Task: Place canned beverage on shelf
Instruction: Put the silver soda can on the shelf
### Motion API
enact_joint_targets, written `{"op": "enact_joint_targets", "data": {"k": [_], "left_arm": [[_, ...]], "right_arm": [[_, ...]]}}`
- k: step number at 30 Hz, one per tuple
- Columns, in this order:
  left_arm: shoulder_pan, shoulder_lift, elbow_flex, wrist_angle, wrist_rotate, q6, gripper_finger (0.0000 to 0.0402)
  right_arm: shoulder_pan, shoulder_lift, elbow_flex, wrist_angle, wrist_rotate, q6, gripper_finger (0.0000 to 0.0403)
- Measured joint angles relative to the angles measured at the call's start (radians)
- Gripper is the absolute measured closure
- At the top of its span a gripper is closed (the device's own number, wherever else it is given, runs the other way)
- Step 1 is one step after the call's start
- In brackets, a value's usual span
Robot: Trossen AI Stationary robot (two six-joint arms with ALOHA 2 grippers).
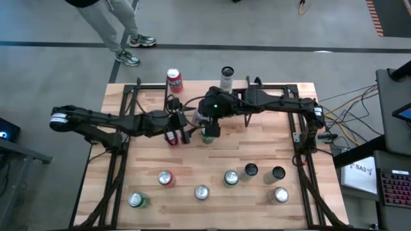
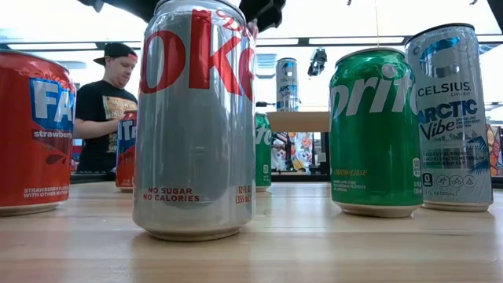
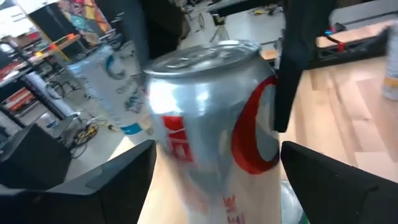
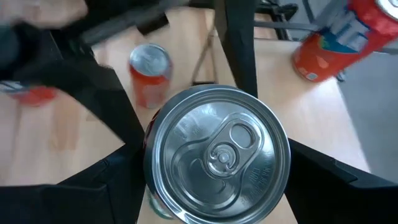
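A silver can with red lettering (image 3: 205, 106) is up between my two grippers over the middle of the table. Its top (image 4: 221, 149) fills the right wrist view. My right gripper (image 1: 209, 125) is shut on it from above. My left gripper (image 1: 183, 125) is open, with its fingers (image 3: 124, 174) close on either side of the can's lower body. The shelf (image 2: 299, 122) shows far back in the low view, with a tall pale can (image 2: 287, 82) standing on it. A green can (image 1: 207, 135) stands below the held one. My right gripper pinches the silver can's upper side wall, just under the rim (image 4: 281, 155), between its two fingers (image 3: 286, 81). They come slanting down from the table's right side. The can is a little tilted, top up; its bottom does not show.
Several cans stand along the table's near part, among them a silver one (image 1: 201, 192) and a green one (image 1: 231, 178). A red can (image 1: 172, 136) stands under my left gripper, another red one (image 1: 173, 80) at the far edge. A person (image 2: 106, 102) is behind the table.
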Motion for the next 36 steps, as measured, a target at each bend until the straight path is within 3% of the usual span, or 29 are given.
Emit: {"op": "enact_joint_targets", "data": {"k": [11, 20, 30, 36], "left_arm": [[0.002, 0.023, 0.003, 0.004, 0.007, -0.008, 0.0073], [0.001, 0.022, 0.003, 0.000, 0.011, -0.081, 0.0109], [-0.009, 0.027, 0.001, -0.017, 0.013, -0.141, 0.0011], [-0.009, 0.026, 0.001, -0.003, 0.007, -0.143, 0.0022]], "right_arm": [[0.027, 0.000, -0.002, 0.022, 0.038, 0.004, 0.0113], [0.028, 0.000, -0.002, 0.028, 0.047, 0.023, 0.0113], [0.035, 0.004, -0.008, 0.142, 0.049, 0.006, 0.0113], [0.047, 0.010, -0.010, 0.154, 0.045, 0.001, 0.0113]]}}
